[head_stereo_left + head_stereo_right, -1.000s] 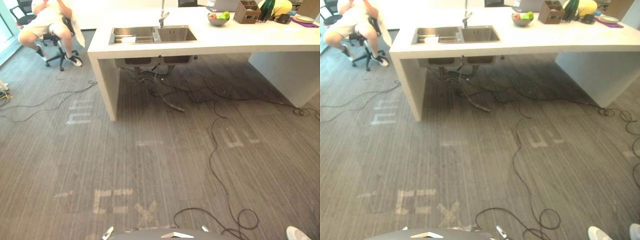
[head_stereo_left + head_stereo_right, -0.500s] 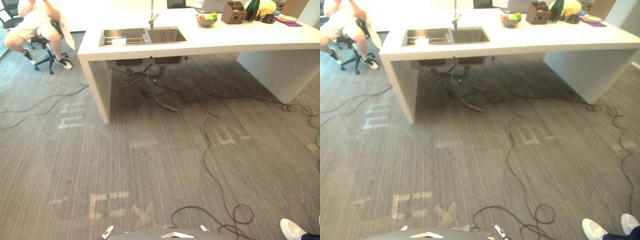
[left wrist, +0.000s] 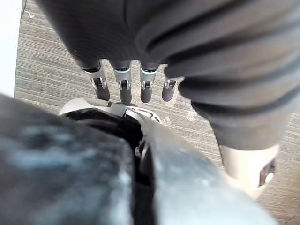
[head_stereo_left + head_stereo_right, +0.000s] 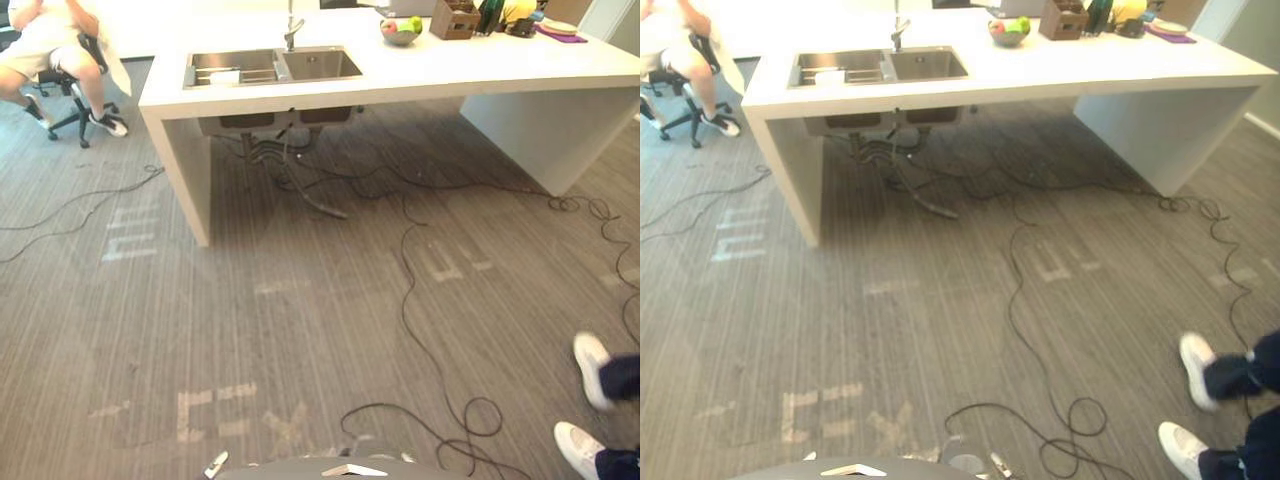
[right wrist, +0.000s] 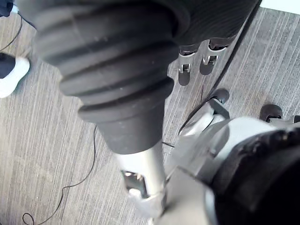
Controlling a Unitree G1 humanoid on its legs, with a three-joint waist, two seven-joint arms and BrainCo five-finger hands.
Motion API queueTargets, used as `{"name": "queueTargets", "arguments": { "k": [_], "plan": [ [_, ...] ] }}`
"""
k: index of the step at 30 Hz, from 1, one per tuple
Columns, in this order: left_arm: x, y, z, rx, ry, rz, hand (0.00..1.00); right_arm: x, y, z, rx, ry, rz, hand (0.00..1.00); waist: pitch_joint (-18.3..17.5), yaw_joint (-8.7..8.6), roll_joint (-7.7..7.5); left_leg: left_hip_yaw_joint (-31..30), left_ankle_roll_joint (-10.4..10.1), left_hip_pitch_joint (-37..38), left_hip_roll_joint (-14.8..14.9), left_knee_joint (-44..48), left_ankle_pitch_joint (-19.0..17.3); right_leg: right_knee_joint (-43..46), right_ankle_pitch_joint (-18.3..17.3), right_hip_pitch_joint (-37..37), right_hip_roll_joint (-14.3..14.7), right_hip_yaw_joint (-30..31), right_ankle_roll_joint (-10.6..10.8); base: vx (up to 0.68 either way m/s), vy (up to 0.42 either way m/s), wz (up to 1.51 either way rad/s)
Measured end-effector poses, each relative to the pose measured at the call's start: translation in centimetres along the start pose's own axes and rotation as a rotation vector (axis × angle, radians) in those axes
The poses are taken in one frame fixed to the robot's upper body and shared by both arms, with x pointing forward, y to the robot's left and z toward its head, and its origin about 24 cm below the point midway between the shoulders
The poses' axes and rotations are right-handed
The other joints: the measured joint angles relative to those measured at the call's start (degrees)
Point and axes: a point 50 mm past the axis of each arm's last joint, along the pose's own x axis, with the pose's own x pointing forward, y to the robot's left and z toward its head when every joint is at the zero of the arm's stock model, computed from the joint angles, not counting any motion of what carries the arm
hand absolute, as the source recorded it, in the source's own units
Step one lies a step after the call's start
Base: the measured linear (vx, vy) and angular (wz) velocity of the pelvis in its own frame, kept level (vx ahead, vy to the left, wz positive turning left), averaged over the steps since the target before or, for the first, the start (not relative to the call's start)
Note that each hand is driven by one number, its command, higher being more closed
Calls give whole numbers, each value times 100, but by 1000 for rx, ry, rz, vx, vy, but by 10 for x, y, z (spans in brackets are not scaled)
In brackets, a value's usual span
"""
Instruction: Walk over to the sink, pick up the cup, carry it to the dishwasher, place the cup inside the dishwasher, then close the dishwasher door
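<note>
Person's shoes (image 4: 590, 358) closer, left robot hand (image 3: 123, 84) seemingly relaxed

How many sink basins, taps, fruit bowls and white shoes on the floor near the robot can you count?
Sink basins: 2
Tap: 1
Fruit bowl: 1
White shoes: 2
Total: 6
</note>
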Motion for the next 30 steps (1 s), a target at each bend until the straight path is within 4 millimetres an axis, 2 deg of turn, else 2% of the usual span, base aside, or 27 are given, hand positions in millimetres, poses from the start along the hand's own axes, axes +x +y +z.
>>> {"name": "queueTargets", "arguments": {
  "k": [2,4,6,8,9,10,11,12,13,14,15,16,17,18,19,20,21,22,23,25,26,27,28,29,30],
  "plan": [
    [0,1,6,-9,-34,28,0,0,2,1,-3,-4,5,0,81,-86,12,-115,13,156,37,125,-170,252,-339,-226,-38,-20,90,196,-4,24],
    [2,-8,24,-11,-89,20,0,-1,1,-2,-10,-9,5,0,127,-134,-29,-236,7,209,115,271,-336,-271,-352,-352,-26,-147,110,225,-48,38],
    [3,-25,47,15,-165,-20,0,-1,4,-6,17,-13,7,0,203,-145,-72,-370,-69,232,186,341,-461,-1328,-25,-412,37,-306,79,201,-88,37],
    [1,-66,78,34,-309,-154,0,-3,2,-18,49,7,-17,0,273,-138,-176,-524,-254,335,202,345,-642,-2986,684,-406,100,-296,83,286,-143,37],
    [0,-75,84,38,-335,-182,0,-4,1,-21,55,12,-21,0,294,-141,-206,-579,-314,370,211,347,-694,-3323,817,-376,105,-288,84,347,-201,45],
    [-1,-93,92,44,-373,-237,0,-5,-2,-26,66,18,-31,0,350,-156,-283,-695,-409,470,229,400,-821,-3707,888,-258,99,-280,89,472,-275,41],
    [-2,-105,93,47,-389,-273,0,-7,-4,-36,100,42,-48,0,393,-177,-370,-781,-554,624,246,543,-1038,-3762,984,-100,36,-271,64,450,-243,31],
    [-2,-110,92,43,-393,-285,0,-8,-7,-39,136,51,-65,0,430,-175,-325,-764,-641,705,350,640,-1158,-3618,1244,-80,54,-292,19,492,-240,25],
    [-3,-121,92,56,-405,-315,0,-9,-8,-36,174,37,-75,0,459,-260,-155,-724,-819,753,579,828,-1333,-3018,1280,-230,106,-359,17,510,-233,19],
    [-7,-129,96,80,-440,-335,0,-10,-12,-34,212,27,-81,0,456,-260,-16,-679,-877,770,699,932,-1488,-2319,1163,-499,97,-380,-161,497,-240,23],
    [-9,-131,99,82,-461,-341,0,-10,-12,-32,220,17,-79,0,458,-260,33,-679,-886,778,738,976,-1516,-1987,987,-627,85,-378,-337,489,-258,10],
    [-11,-131,101,83,-481,-343,0,-10,-13,-30,221,12,-79,0,452,-257,88,-696,-878,780,769,1096,-1467,-1551,642,-781,58,-363,-366,570,-333,6],
    [-14,-132,102,90,-508,-345,0,-10,-16,-28,244,4,-90,0,427,-285,130,-783,-702,610,854,1685,-1336,-1188,252,-785,21,-425,-411,556,-339,10],
    [-16,-131,102,95,-524,-341,0,-11,-19,-27,262,-2,-100,0,412,-300,171,-856,-590,391,950,2284,-1201,-1188,98,-644,29,-471,-413,452,-291,14],
    [-17,-131,102,97,-534,-339,0,-11,-21,-27,273,-4,-107,0,402,-312,226,-927,-695,207,1049,2744,-1042,-1259,27,-498,75,-515,-411,440,-225,23],
    [-20,-134,101,108,-550,-356,0,-12,-28,-24,275,-15,-124,0,341,-350,418,-1165,-985,-309,1355,3945,-417,-1584,-74,-73,243,-649,-415,450,-200,14],
    [-21,-136,100,114,-562,-365,0,-11,-31,-21,261,-24,-130,0,276,-326,523,-1288,-1159,-606,1506,4562,212,-1808,-136,190,374,-707,-480,463,-163,7],
    [-22,-137,100,114,-575,-372,0,-11,-32,-18,247,-34,-129,0,267,-301,530,-1307,-1189,-812,1619,5018,384,-1953,-173,355,450,-708,-523,401,-76,-5],
    [-27,-143,105,124,-616,-396,0,-10,-33,-11,222,-59,-125,0,236,-264,611,-1217,-1001,-1297,1818,6044,205,-2187,-246,670,559,-707,-562,493,-71,3],
    [-38,-152,115,126,-692,-436,0,-7,-30,4,179,-98,-115,0,295,-221,630,-1070,-548,-1970,1902,6884,-284,-2578,-309,1305,666,-728,-610,540,-70,9],
    [-47,-158,122,120,-746,-456,0,-6,-27,16,173,-123,-106,0,327,-133,579,-1008,-504,-2341,1736,6705,-538,-2804,-346,1648,661,-704,-576,448,-36,-27],
    [-57,-162,129,124,-806,-477,0,-5,-23,27,167,-148,-92,0,338,16,529,-856,-544,-2583,1519,5979,-745,-2905,-382,1807,593,-607,-507,274,-11,-52],
    [-62,-164,131,128,-835,-485,0,-4,-18,36,160,-168,-76,0,338,85,515,-782,-544,-2636,1413,5444,-803,-2935,-401,1857,559,-539,-470,344,55,-74],
    [-72,-169,137,142,-887,-506,0,-2,-7,52,154,-202,-40,0,353,141,481,-710,-560,-2728,1142,4159,-802,-2982,-397,1966,477,-404,-305,306,76,-53],
    [-76,-172,139,143,-913,-514,0,-2,-3,58,146,-215,-25,0,349,140,463,-711,-611,-2727,980,3419,-690,-3012,-425,2026,422,-355,-243,470,137,-53]
  ]
}}
